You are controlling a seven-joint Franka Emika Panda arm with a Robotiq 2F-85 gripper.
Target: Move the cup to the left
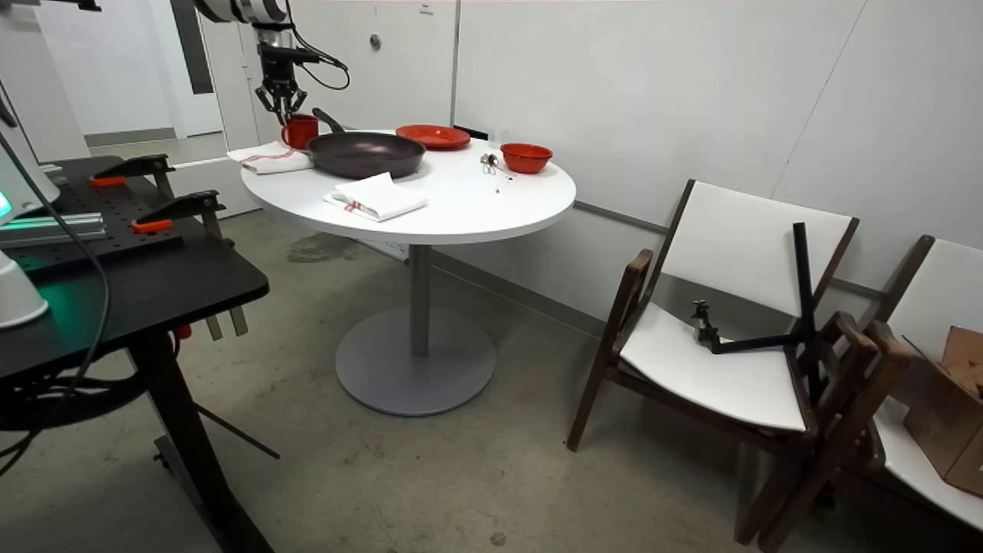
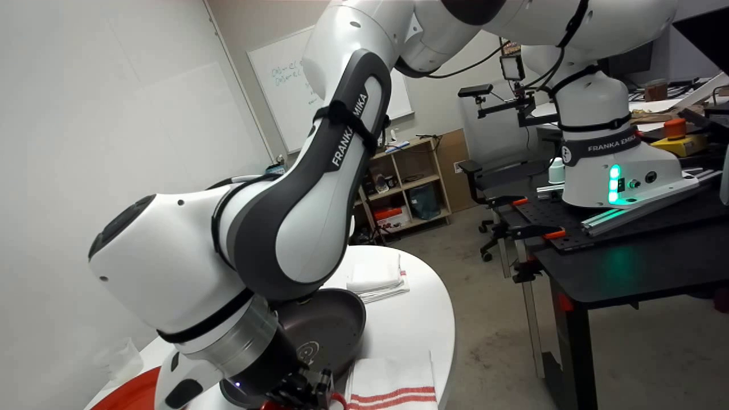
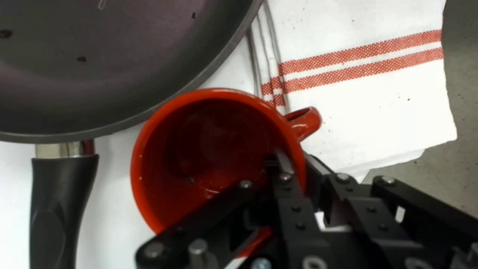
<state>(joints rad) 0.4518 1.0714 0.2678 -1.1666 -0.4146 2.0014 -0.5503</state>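
Observation:
The cup, a small red mug with a side handle, is upright at the far left of the round white table in an exterior view (image 1: 301, 132). It fills the middle of the wrist view (image 3: 213, 130), its handle pointing to the upper right. Only bits of it show at the bottom of an exterior view (image 2: 340, 400). My gripper (image 3: 297, 167) has one finger inside the cup and one outside, closed on its rim beside the handle. The gripper also shows above the cup in an exterior view (image 1: 283, 120). Whether the cup's base touches the table is hidden.
A black frying pan (image 1: 367, 157) stands right beside the cup; its handle (image 3: 59, 213) points past it. A folded striped towel (image 3: 358, 82) lies by the table edge, close to the cup's handle. Another towel (image 1: 376, 197), a red plate (image 1: 434, 136) and a red bowl (image 1: 526, 158) are on the table.

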